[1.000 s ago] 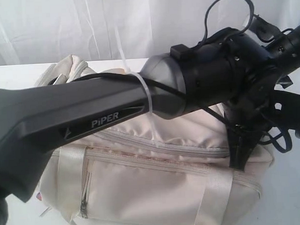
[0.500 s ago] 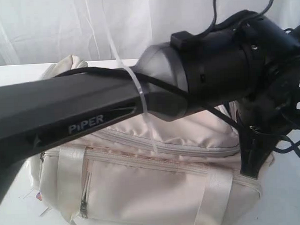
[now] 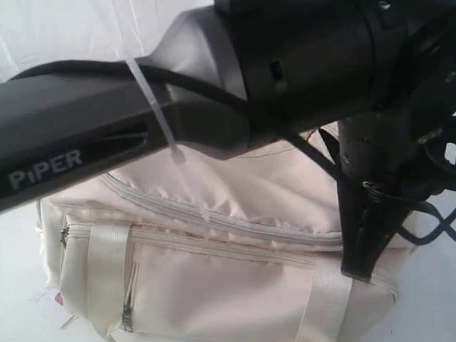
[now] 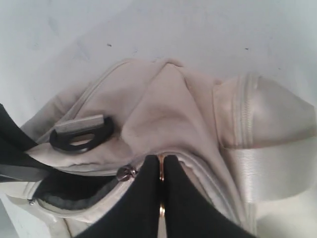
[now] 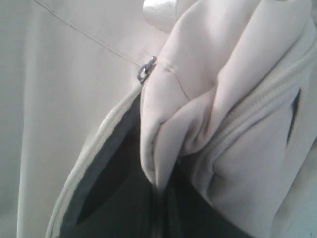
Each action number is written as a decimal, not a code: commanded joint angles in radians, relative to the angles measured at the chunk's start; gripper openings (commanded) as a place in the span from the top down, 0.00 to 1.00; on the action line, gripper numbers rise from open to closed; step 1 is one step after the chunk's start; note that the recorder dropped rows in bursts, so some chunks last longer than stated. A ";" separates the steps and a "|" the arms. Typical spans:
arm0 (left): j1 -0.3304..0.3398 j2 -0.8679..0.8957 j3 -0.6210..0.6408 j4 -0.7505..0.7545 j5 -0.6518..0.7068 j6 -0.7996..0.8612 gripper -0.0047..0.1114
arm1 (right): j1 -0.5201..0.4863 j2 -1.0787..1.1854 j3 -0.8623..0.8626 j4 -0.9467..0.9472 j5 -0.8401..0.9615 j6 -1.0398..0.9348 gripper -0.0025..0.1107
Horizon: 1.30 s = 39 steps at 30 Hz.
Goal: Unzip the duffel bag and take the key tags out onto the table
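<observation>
White table (image 3: 15, 332), duffel bag (image 3: 241, 291) lower frame. Your left gripper (image 4: 161, 161) closed just beside zip slider (image 4: 126, 172); right gripper (image 5: 159, 196) pinching bag fold. Zip line (image 3: 215, 221) runs left-right.

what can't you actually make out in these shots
- key tags: in no view; the duffel bag opening shows only dark lining.
- bag top, exterior view: hidden behind the left arm.
- left end effector, left wrist view: shut at the zipper, but what it pinches is covered by its fingers.
- right end effector, right wrist view: blurred, cut off by the edge.
</observation>
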 commanded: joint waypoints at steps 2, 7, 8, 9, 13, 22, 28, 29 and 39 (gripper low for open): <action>-0.018 -0.026 0.001 -0.117 0.104 -0.013 0.96 | 0.000 -0.009 -0.001 0.018 -0.013 0.005 0.98; -0.018 -0.039 0.001 -0.205 0.115 -0.013 0.96 | 0.000 -0.009 -0.001 0.018 -0.013 0.017 0.98; -0.018 -0.039 0.001 -0.219 0.126 -0.013 0.96 | 0.000 -0.009 -0.001 0.018 -0.013 0.017 0.98; -0.018 -0.041 0.001 -0.232 0.142 -0.013 0.96 | 0.000 -0.009 -0.001 0.018 -0.013 0.017 0.98; -0.018 -0.041 0.001 -0.246 0.199 -0.015 0.96 | 0.000 -0.009 -0.001 0.018 -0.013 0.017 0.98; -0.018 -0.046 0.001 -0.242 0.199 -0.063 0.96 | 0.000 -0.009 -0.001 0.018 -0.011 0.017 0.98; 0.039 -0.046 0.082 -0.234 0.199 -0.094 0.96 | 0.000 -0.009 -0.001 0.017 -0.003 0.017 0.98; 0.047 -0.046 0.101 -0.241 0.199 -0.094 0.96 | 0.000 -0.009 -0.001 0.017 -0.003 0.017 0.98; 0.052 -0.052 0.158 -0.240 0.199 -0.122 0.96 | 0.000 -0.009 -0.001 0.013 -0.007 0.017 0.98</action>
